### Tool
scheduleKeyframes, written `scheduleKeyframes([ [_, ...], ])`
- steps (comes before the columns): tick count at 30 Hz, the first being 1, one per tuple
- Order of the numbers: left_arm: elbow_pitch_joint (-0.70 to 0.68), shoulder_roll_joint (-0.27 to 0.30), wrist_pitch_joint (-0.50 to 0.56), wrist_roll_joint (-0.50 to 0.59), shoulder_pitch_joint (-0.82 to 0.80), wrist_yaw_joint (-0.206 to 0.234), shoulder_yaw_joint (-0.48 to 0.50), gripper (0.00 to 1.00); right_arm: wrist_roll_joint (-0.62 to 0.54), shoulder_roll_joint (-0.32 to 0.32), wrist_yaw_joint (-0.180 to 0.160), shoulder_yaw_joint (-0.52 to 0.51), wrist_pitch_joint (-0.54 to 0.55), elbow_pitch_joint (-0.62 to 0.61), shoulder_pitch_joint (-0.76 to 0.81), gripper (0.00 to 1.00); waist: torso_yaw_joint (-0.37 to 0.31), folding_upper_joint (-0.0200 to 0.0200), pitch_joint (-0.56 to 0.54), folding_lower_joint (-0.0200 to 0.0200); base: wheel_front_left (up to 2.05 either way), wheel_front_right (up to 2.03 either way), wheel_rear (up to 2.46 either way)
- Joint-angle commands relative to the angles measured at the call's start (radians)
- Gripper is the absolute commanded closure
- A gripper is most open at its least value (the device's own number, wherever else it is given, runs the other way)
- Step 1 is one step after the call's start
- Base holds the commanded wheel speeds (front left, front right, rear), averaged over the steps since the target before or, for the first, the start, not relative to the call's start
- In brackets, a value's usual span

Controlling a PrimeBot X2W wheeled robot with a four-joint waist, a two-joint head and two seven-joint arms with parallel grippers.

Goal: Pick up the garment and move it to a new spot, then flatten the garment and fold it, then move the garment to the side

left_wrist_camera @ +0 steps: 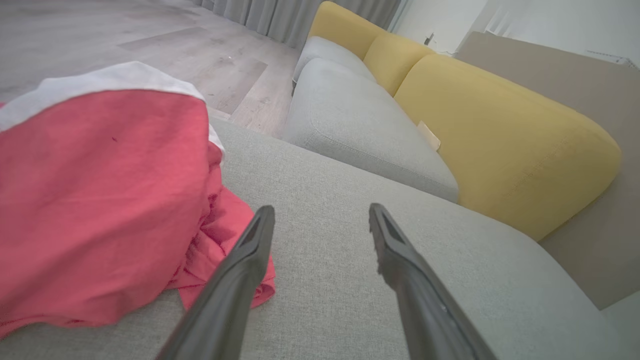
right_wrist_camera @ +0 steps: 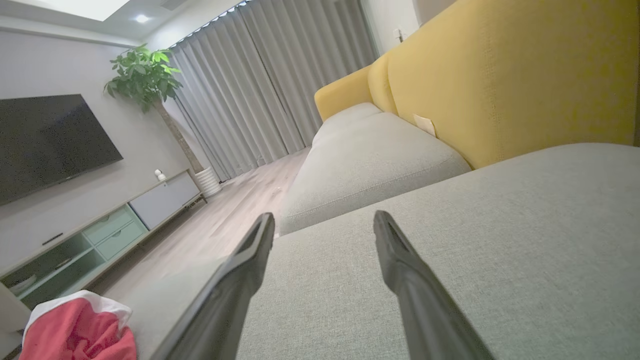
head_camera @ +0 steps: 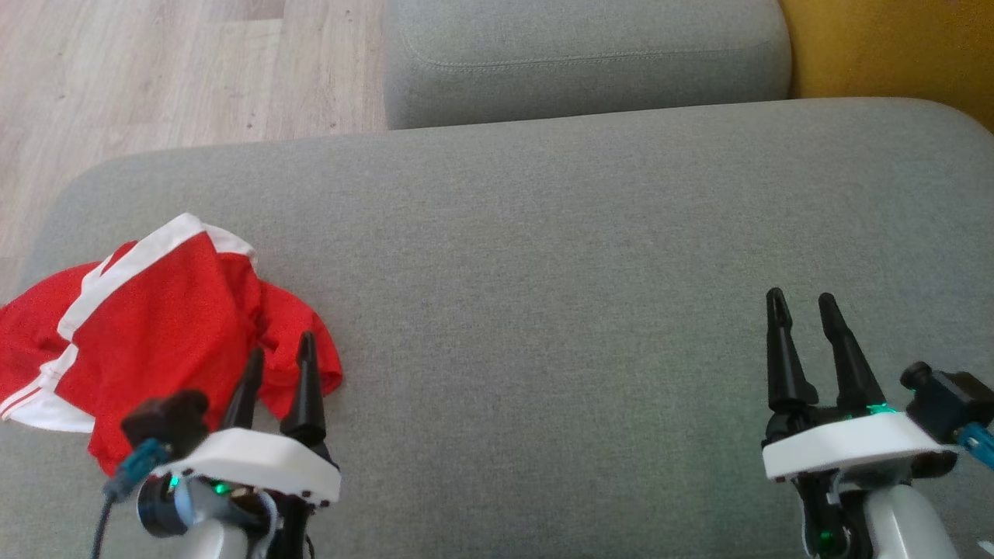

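The left gripper (head_camera: 281, 347) holds its jaws spread and empty, just beside the right edge of the crumpled red garment (head_camera: 155, 326) with white trim. The right gripper (head_camera: 800, 297), jaws likewise spread, hovers well apart over the grey sofa seat (head_camera: 543, 256). The garment lies at the seat's left end.

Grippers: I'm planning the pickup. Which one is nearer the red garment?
The left gripper, open, with fingertips at the right edge of the red garment in the head view. The right gripper, also open, sits far across the grey cushion.
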Motion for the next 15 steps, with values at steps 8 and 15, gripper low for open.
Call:
scheduleKeyframes([
  [8,-0.060,0.062,-0.034,0.108,-0.058,0.085,-0.077,0.00,-0.141,-0.008,-0.001,0.039,-0.036,-0.060,-0.015,0.00,0.002,0.0000,-0.007,0.0000,0.00,0.00,0.00],
  [15,-0.059,0.087,-0.055,0.168,-0.064,0.116,-0.137,0.00,-0.227,-0.008,-0.001,0.055,-0.057,-0.061,-0.007,0.00,0.002,0.0000,-0.010,0.0000,0.00,0.00,0.00],
])
